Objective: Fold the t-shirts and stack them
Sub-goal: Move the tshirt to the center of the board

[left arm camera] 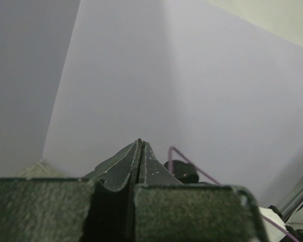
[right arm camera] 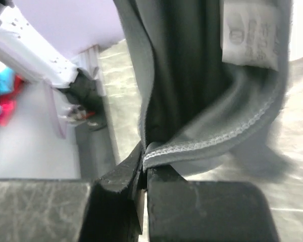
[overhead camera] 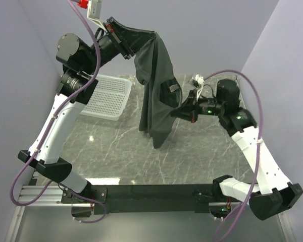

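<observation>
Lilac walls (overhead camera: 202, 30) close in a grey marble table (overhead camera: 116, 151), and the dark grey-green t-shirt (overhead camera: 154, 96) hangs over its middle in one long, bunched drape. My left gripper (left arm camera: 140, 146) holds the top of it high near the back wall, fingers pressed together. My right gripper (right arm camera: 144, 159) is clamped lower down on a stitched hem (right arm camera: 202, 143), with a white label (right arm camera: 250, 35) hanging just above.

From overhead the cloth covers the left fingertips, and the left wrist view shows no fabric I can be sure of. I cannot sort sleeves from neck in the folds. The right wrist view blurs towards its right edge. Whether the lowest corner touches the marble, I cannot tell.

The white mesh basket (overhead camera: 108, 96) sits at the rear left, apart from the shirt. Bare marble lies between the drape and the arm bases
</observation>
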You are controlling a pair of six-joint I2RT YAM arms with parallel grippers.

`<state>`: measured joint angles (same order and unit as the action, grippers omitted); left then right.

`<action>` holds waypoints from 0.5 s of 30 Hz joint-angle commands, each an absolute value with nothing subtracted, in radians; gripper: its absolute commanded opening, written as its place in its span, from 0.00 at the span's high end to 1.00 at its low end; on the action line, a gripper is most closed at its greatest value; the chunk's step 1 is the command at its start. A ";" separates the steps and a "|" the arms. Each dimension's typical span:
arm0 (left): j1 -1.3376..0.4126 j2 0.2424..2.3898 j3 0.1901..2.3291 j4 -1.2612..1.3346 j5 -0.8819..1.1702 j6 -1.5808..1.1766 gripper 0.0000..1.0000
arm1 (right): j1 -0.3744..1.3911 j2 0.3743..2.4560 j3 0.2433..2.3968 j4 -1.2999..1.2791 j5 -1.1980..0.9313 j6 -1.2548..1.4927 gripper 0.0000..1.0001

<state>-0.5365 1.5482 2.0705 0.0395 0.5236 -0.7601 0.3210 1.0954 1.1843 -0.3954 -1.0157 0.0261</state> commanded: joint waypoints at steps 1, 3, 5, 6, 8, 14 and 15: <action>-0.542 1.464 2.048 0.026 0.483 -0.687 0.99 | 0.257 1.054 1.455 -0.664 -0.848 -0.258 1.00; -0.543 1.441 2.020 0.012 0.489 -0.644 0.99 | 0.155 1.039 1.596 -0.736 -0.770 -0.376 1.00; -0.543 1.411 1.968 0.023 0.532 -0.624 0.99 | 0.009 1.022 1.681 -0.768 -0.703 -0.393 1.00; -0.542 1.404 1.945 0.059 0.560 -0.627 0.99 | -0.030 1.022 1.763 -0.776 -0.675 -0.390 1.00; -0.549 1.401 1.898 0.098 0.649 -0.655 0.99 | -0.083 1.025 1.839 -0.781 -0.591 -0.371 1.00; -0.774 1.535 2.054 0.077 0.690 -0.588 0.99 | -0.136 1.071 2.132 -0.721 -0.319 -0.282 1.00; -0.810 1.564 2.098 0.065 0.677 -0.578 0.99 | -0.150 1.077 2.193 -0.712 -0.255 -0.272 1.00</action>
